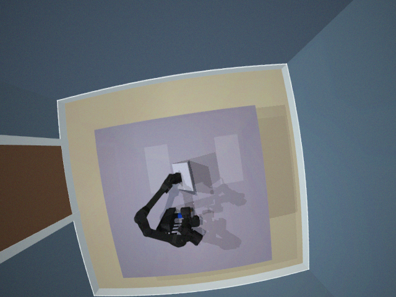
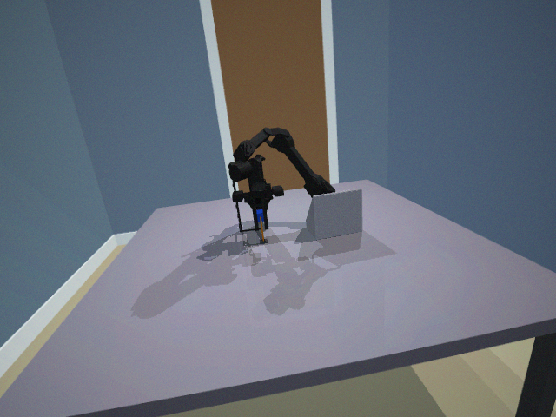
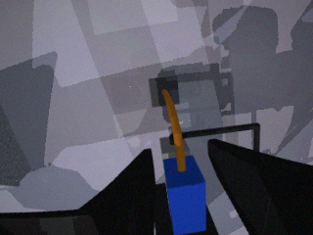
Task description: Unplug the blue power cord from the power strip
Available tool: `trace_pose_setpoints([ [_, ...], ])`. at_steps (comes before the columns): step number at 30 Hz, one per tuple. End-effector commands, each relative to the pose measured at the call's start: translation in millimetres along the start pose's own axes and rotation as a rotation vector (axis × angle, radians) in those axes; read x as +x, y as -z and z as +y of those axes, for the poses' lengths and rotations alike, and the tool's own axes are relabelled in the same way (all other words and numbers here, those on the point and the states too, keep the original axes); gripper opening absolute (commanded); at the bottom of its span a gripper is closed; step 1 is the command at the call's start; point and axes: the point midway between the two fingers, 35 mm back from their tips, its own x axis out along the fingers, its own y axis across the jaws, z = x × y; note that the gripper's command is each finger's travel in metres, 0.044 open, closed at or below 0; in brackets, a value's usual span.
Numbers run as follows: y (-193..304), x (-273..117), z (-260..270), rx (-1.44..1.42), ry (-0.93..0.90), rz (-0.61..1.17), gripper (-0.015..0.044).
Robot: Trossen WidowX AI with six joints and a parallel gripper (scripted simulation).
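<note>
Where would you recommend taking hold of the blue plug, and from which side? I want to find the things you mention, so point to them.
I would grip the blue plug [image 1: 179, 215] [image 2: 260, 215] [image 3: 188, 208] by its boxy body, coming from above with one finger against each flat side, clear of the orange cord [image 2: 261, 229] [image 3: 174, 122] leaving one end.

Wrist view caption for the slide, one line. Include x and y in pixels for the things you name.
Blue plug [image 1: 179, 215] [image 2: 259, 214] [image 3: 188, 208] with orange cord [image 2: 261, 229] [image 3: 175, 124] between the gripper's [image 2: 261, 224] [image 3: 180, 146] two black fingers, table surface beyond.
</note>
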Motion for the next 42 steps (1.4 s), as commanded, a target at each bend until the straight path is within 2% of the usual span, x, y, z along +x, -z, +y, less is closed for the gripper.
trace_pose_setpoints([
  [1,7,0,-2,0.001,0.002,0.000,0.0160],
  [19,35,0,-2,0.001,0.002,0.002,0.0160],
  [35,37,12,-2,0.001,0.002,0.002,0.0160],
  [39,36,10,-2,0.002,0.001,0.000,0.0055],
  [42,36,10,-2,0.002,0.001,0.000,0.0035],
])
